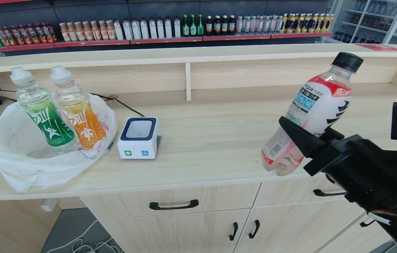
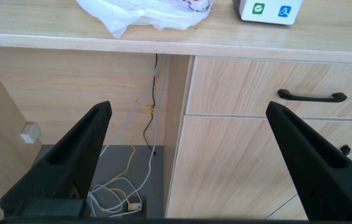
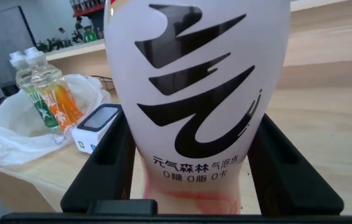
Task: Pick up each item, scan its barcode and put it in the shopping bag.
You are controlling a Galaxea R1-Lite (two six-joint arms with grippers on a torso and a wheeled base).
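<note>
- Checkout counter point(image 1: 212, 140): a white scanner point(image 1: 138, 138) sits just beside the shopping bag point(image 1: 15, 158), between the bag and the held bottle, with bare wood stretching from scanner to bottle. A dark cable point(image 1: 128, 105) trails behind the scanner, and rows of drinks fill the red shelf point(image 1: 198, 38) at the back.
- The right gripper point(image 1: 307, 131) reaches in from the robot's right, its two dark fingers clamped around the lower body of a pink-and-white bottle point(image 1: 319, 102). The bottle is held tilted above the counter's front edge, black cap up and barcode facing the scanner's side.
- The left gripper point(image 2: 188, 109) hangs just above counter level, facing the cabinet front and a drawer handle point(image 2: 311, 96), fingers spread wide with nothing between them.
- Count: three bottles in all. A green bottle point(image 1: 45, 116) and an orange bottle point(image 1: 80, 112) stand side by side in the bag; one is in the gripper. One scanner, one bag.
</note>
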